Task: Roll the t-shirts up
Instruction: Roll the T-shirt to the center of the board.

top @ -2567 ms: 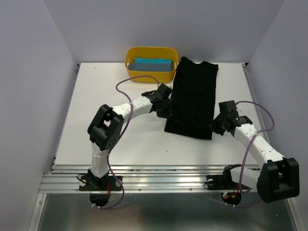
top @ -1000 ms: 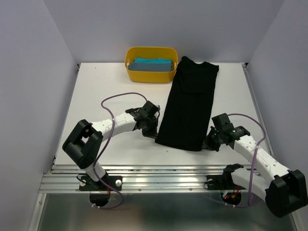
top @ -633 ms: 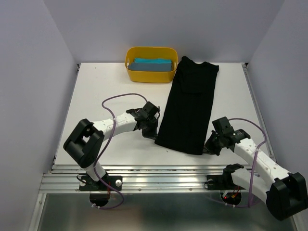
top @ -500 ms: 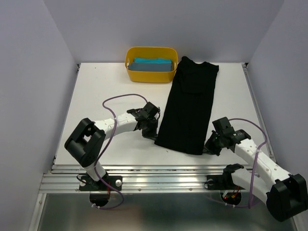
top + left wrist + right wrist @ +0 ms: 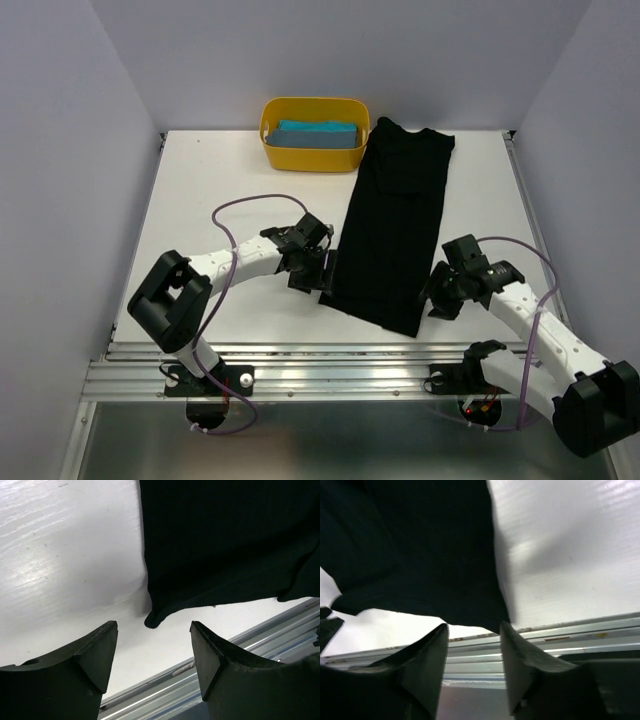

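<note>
The black t-shirt (image 5: 395, 220) lies flat on the white table (image 5: 220, 190) as a long narrow strip, collar at the far end. Its near hem sits close to the front edge. My left gripper (image 5: 325, 282) stands open just beside the hem's left corner. In the left wrist view that corner (image 5: 152, 619) lies on the table a little ahead of the open left gripper (image 5: 154, 630). My right gripper (image 5: 436, 302) is open at the hem's right corner (image 5: 502, 622), nothing between its fingers (image 5: 427, 652). The teal-blue t-shirt (image 5: 318, 133) lies folded inside the yellow tub.
The yellow tub (image 5: 268, 128) stands at the table's far edge, touching the black shirt's upper left side. A metal rail (image 5: 330, 365) runs along the near edge just below the hem. Grey walls close in left, right and behind.
Both grippers were shut on the black shirt's near corners and have opened, letting the hem drop onto the table. Before that they dragged the shirt toward the near edge.
</note>
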